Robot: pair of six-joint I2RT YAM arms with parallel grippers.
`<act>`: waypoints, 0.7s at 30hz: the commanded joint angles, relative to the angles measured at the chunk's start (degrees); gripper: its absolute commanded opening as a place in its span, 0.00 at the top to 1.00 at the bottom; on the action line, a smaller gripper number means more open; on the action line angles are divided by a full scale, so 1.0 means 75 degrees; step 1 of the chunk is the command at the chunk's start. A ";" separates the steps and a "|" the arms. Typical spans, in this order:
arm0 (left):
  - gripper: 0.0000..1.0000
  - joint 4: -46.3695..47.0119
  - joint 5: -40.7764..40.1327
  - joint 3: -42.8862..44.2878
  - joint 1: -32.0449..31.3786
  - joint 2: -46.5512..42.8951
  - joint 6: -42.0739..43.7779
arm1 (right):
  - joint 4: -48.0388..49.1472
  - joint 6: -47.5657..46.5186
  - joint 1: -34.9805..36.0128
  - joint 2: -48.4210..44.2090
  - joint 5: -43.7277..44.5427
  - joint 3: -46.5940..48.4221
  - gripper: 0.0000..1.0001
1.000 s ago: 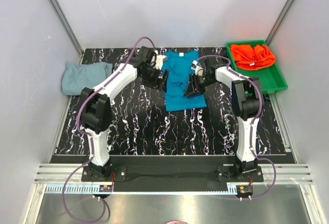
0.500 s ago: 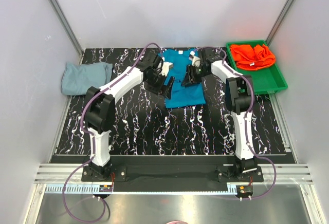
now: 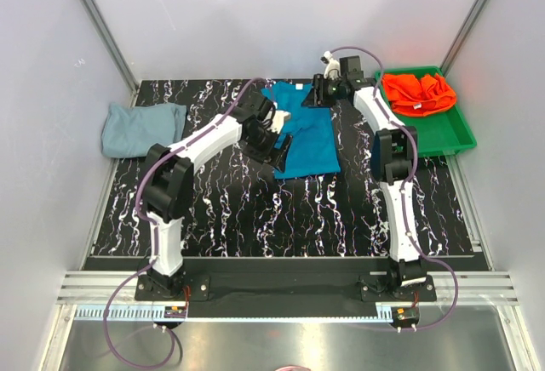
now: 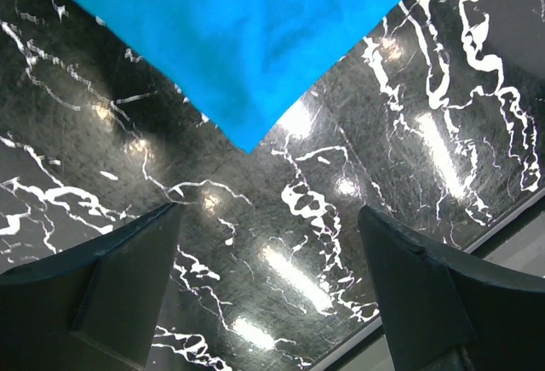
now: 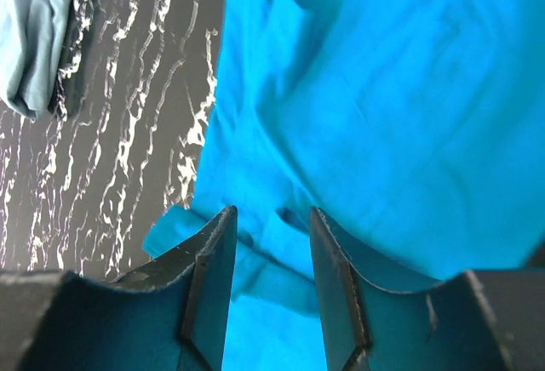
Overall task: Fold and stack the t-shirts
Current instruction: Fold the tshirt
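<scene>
The teal-blue t-shirt (image 3: 305, 131) lies partly folded at the middle back of the table. My left gripper (image 3: 279, 145) is open and empty just off its near left corner. In the left wrist view that corner (image 4: 247, 56) points down toward the gap between my fingers (image 4: 268, 218). My right gripper (image 3: 320, 92) hovers over the shirt's far edge. In the right wrist view its jaws (image 5: 271, 211) stand apart above the rumpled teal cloth (image 5: 383, 116), gripping nothing. The pale grey-blue t-shirt (image 3: 140, 127) lies folded at the far left. The orange-red t-shirt (image 3: 417, 90) lies crumpled in the tray.
The green plastic tray (image 3: 451, 137) sits at the back right. White walls with metal rails close in the back and both sides. The grey-blue shirt also shows at the top left of the right wrist view (image 5: 34, 39). A black marbled tabletop (image 3: 281, 209) lies between the shirt and the arm bases.
My right gripper has moved from the shirt's middle up and back to its far edge. My left gripper has slid nearer, along the shirt's left edge to its near corner.
</scene>
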 commanded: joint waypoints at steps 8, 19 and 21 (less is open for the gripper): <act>0.07 -0.0032 0.0367 0.2168 -0.0084 0.1224 0.0345 | -0.0115 -0.1145 -0.0732 -0.2958 -0.0436 -0.3223 0.51; 0.08 0.0039 0.1330 0.0669 0.0067 0.0990 -0.0054 | -0.1826 -0.2248 -0.0849 -0.4073 -0.0941 -0.4901 0.49; 0.07 0.0050 0.1413 0.0587 0.0068 0.1002 -0.0042 | -0.2096 -0.2400 -0.0861 -0.4038 -0.0930 -0.5041 0.48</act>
